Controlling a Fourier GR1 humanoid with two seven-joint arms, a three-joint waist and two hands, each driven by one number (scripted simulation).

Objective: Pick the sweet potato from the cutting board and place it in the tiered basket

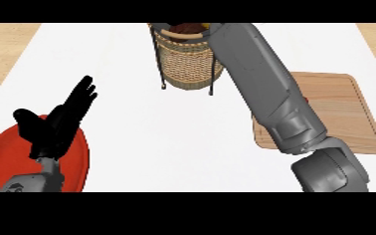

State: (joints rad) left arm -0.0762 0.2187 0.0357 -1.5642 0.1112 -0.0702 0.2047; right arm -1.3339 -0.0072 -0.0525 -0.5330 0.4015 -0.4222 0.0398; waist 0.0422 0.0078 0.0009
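Two arms show. Nearest, the left hand (pixel 62 114) rests spread, fingers up, over a red plate (pixel 77 167) at the worktop's (pixel 147 144) left. The board (pixel 334 104) lies bare at right. Farther, the right forearm (pixel 257 74) reaches to the basket (pixel 187 62); its hand is hidden, fingers unreadable. A dark brownish shape in the basket top (pixel 185 28) may be the potato. Likely the placing step; next, release and withdraw.

You have one tiered basket (pixel 189 59) at the far side of the counter, one wooden cutting board (pixel 334 104) at the right, and one red plate (pixel 77 154) at the lower left. You have two grey forearms in view; one black hand (pixel 55 122) shows
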